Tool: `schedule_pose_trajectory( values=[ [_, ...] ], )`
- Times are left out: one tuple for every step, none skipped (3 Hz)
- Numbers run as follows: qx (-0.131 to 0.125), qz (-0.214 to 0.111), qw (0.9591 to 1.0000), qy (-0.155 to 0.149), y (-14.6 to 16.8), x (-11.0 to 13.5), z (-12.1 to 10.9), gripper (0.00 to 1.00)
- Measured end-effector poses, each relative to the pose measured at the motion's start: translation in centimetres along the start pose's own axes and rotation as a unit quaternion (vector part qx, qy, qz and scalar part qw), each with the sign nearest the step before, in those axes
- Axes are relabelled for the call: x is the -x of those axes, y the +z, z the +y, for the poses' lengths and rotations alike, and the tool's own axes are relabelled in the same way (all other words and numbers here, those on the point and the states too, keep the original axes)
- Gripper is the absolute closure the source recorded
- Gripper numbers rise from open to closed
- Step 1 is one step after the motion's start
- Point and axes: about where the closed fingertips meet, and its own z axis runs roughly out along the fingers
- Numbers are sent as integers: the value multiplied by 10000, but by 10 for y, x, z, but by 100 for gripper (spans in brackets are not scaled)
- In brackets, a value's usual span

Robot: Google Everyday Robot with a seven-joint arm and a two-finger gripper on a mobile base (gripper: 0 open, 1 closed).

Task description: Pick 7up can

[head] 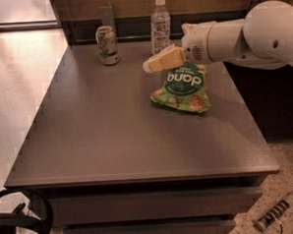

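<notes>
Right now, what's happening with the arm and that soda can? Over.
Gripper hovers over table, apart from 7up can. Can upright near back edge. Bottle, chip bag by gripper, not between.
</notes>
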Motion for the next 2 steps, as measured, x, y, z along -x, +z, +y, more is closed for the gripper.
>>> schedule_pose_trajectory(
  values=[
    [-19, -352, 9994, 0, 34, 7, -6, 0],
    [38, -508, 9987, -73, 61, 17, -8, 0]
  ],
)
